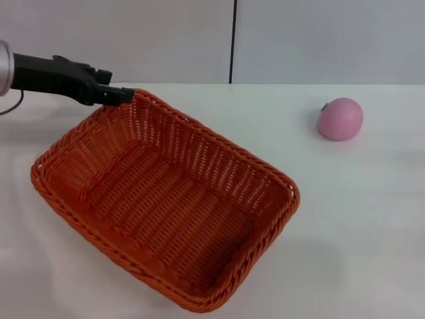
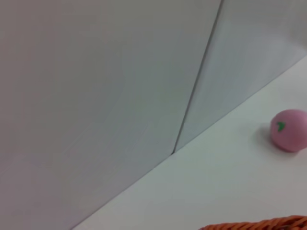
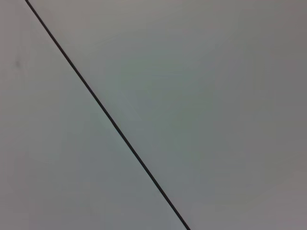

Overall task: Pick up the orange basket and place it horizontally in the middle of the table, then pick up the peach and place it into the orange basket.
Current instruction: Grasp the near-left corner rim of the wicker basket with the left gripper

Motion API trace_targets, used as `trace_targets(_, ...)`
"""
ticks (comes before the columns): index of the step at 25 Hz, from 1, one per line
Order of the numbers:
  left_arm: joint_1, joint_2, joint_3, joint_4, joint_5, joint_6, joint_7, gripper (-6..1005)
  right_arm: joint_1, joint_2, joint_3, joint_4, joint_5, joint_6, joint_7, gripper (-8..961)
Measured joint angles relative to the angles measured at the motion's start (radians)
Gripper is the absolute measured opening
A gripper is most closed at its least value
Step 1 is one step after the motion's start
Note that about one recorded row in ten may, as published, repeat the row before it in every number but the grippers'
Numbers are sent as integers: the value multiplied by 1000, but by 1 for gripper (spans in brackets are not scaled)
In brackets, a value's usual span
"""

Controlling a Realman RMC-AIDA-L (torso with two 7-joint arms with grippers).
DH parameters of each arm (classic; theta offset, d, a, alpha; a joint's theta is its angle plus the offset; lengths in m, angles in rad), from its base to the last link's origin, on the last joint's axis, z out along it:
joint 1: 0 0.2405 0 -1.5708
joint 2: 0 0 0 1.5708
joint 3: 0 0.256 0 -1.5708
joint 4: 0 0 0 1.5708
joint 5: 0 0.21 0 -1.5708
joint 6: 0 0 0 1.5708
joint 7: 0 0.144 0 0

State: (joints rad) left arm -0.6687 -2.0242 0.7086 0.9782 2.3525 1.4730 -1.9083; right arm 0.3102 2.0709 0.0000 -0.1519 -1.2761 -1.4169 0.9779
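The orange basket [image 1: 222, 145] lies diagonally across the left and middle of the white table [image 1: 362, 226], with nothing in it. From the left, my left gripper [image 1: 125, 96] reaches in and is open over the braided rim at the basket's far corner. A strip of that rim [image 2: 259, 224] shows in the left wrist view. At the far right of the table sits the pink peach [image 1: 340, 119], well apart from the basket; the left wrist view shows the peach [image 2: 289, 130] too. My right gripper is out of view.
A grey wall [image 1: 299, 40] with a dark vertical seam [image 1: 233, 40] stands behind the table. The right wrist view shows only that wall and the seam [image 3: 110, 120]. Bare tabletop lies between basket and peach.
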Motion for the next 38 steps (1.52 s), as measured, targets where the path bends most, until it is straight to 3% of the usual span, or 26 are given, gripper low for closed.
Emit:
trace_targets(7, -9, -19, 13, -16, 41, -56, -2, 678, 2, 0, 0, 0, 0, 22, -2, 697)
trace_targets(36, -36, -30, 88, -35, 139, -95, -62, 679, 2, 1, 0, 0, 0, 45, 1, 696)
trace_targets(38, -35, -32, 97, -27, 137, -98, -63, 617, 1, 0, 1, 0, 0, 47, 2, 696)
